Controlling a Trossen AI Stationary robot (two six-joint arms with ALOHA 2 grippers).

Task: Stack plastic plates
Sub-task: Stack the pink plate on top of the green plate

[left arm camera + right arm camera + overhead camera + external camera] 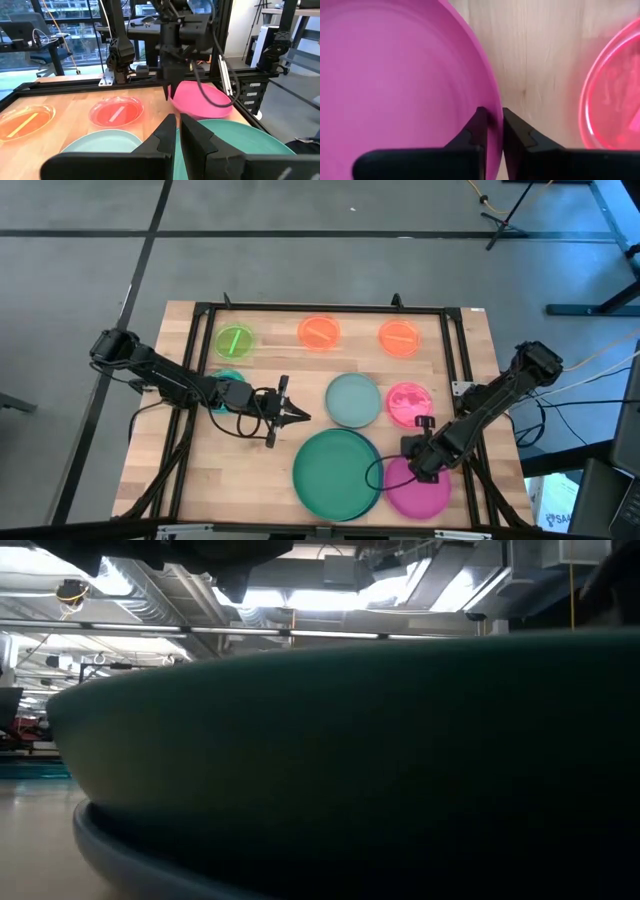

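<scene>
Left hand (296, 416): idle over the worktop (250, 470) left of centre, fingers drawn together on nothing, pointing toward the pale teal plate (353, 399).
Back row: neon green plate (234, 340), then two orange plates (319, 332) and (399, 337), all lying apart.
Middle: pale teal plate and small pink plate (409, 402) just beside each other.
Front: large green plate (337, 473) resting on a blue one whose edge shows beneath.
Right hand (424, 463): clamped on the rim of the magenta plate (418, 489), at the front right, beside the green plate.
Doing it well: I judge the step to be lifting the magenta plate; keep the pinch firm on the rim, raise it level, centre it over the green plate before release.
Writing: none readable.
</scene>
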